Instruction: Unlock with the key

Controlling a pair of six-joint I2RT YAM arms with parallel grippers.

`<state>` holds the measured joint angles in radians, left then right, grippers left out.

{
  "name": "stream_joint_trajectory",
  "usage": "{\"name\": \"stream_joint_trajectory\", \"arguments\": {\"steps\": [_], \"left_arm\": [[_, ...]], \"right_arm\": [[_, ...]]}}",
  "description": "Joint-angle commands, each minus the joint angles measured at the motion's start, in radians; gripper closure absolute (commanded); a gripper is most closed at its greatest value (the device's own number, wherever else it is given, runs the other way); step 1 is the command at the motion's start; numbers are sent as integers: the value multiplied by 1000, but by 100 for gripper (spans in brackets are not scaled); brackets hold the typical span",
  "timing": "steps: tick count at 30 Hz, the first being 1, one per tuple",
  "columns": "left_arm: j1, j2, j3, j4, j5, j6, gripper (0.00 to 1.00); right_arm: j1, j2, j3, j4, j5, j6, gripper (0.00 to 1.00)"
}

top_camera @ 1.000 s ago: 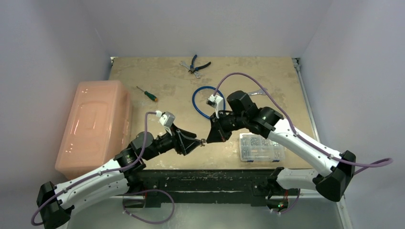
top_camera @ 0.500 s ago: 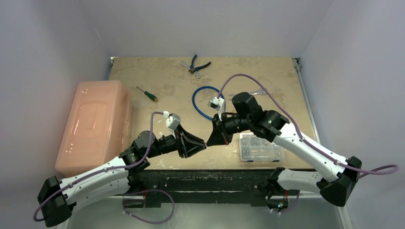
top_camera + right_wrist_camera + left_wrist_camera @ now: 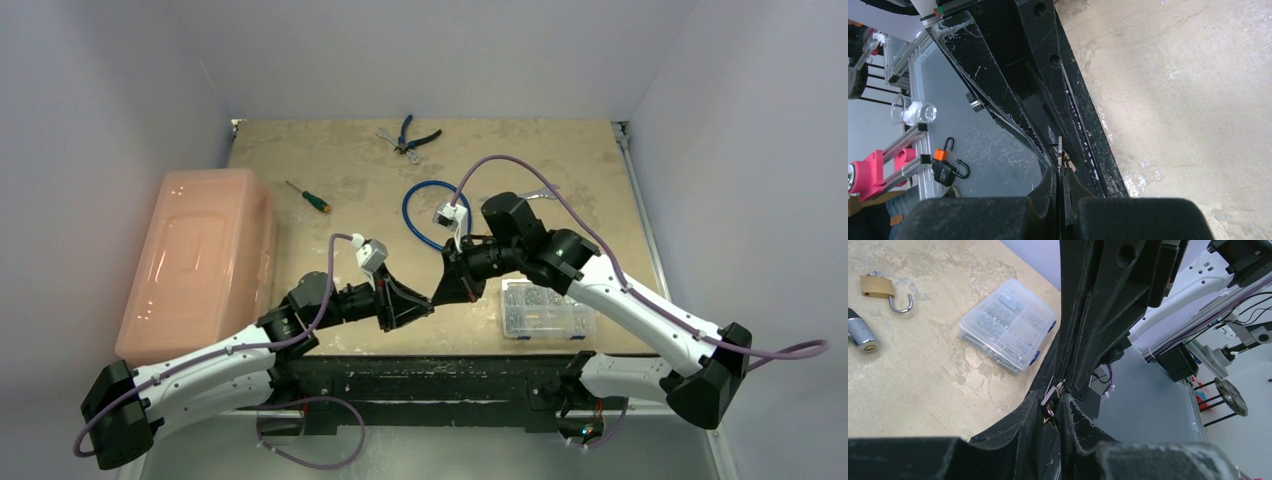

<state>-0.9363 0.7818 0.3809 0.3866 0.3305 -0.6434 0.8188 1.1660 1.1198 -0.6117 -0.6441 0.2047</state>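
Robotics lab: walled plywood bench (image 3: 340, 170), aluminium framing (image 3: 916, 150), pliers (image 3: 410, 135), screwdriver (image 3: 305, 196), parts box (image 3: 545, 308)

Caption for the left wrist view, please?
Left hand and right hand meet tip to tip at the small key; brass padlock and clear parts box lie on the table beyond.

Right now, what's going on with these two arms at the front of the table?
The two arms meet tip to tip over the near part of the table. The right pincer is shut on a tiny silver key. The left pincer sits closely around that same key, but whether it grips it yet is unclear. It looks like a handover. The brass padlock lies on the table, apart from both.
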Motion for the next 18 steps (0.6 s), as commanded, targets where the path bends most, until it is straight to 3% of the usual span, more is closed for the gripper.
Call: {"name": "stream_joint_trajectory", "arguments": {"steps": [1, 3, 6, 8, 18], "left_arm": [[1, -2, 16, 43, 7, 4, 84], [0, -9, 17, 40, 8, 5, 81], [0, -27, 17, 22, 4, 6, 60], [0, -48, 19, -3, -22, 10, 52], [1, -109, 9, -48, -100, 14, 53]], "right_arm": [[5, -2, 2, 46, -23, -11, 100], [5, 2, 2, 45, -22, -13, 100], [5, 6, 2, 43, -16, -14, 100], [5, 7, 0, 41, -16, -14, 100], [4, 13, 0, 43, -20, -14, 100]]}}
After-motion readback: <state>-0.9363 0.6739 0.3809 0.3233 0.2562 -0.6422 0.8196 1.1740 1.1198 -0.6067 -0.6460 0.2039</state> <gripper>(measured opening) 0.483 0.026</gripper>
